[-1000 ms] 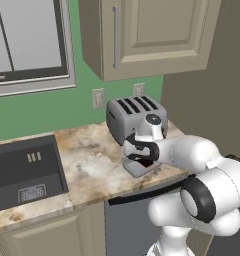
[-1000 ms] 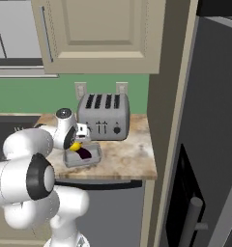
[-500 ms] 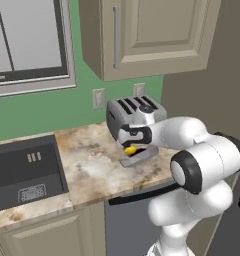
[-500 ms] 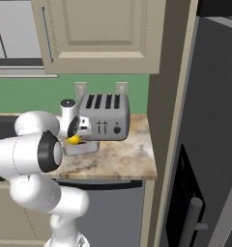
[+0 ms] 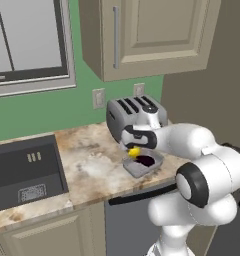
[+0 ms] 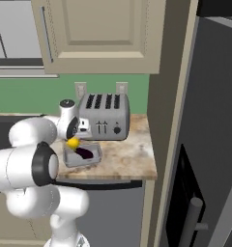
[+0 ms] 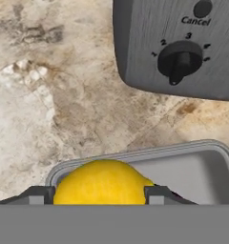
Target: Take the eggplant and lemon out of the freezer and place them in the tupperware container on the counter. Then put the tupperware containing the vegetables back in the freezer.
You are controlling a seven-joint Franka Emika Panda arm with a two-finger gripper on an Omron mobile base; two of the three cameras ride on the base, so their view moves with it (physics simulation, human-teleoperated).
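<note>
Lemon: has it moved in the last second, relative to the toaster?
Hardly. In the left base view the lemon, held in the gripper, has stayed at about the same spot in front of the toaster, and now hangs over the container's left end.

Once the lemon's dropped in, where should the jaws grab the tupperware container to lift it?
Probably the tupperware container is best taken by its thin raised rim on the long counter-edge side, from above: one jaw inside the wall, one outside. The toaster crowds the far side, and eggplant and lemon fill the middle.
</note>
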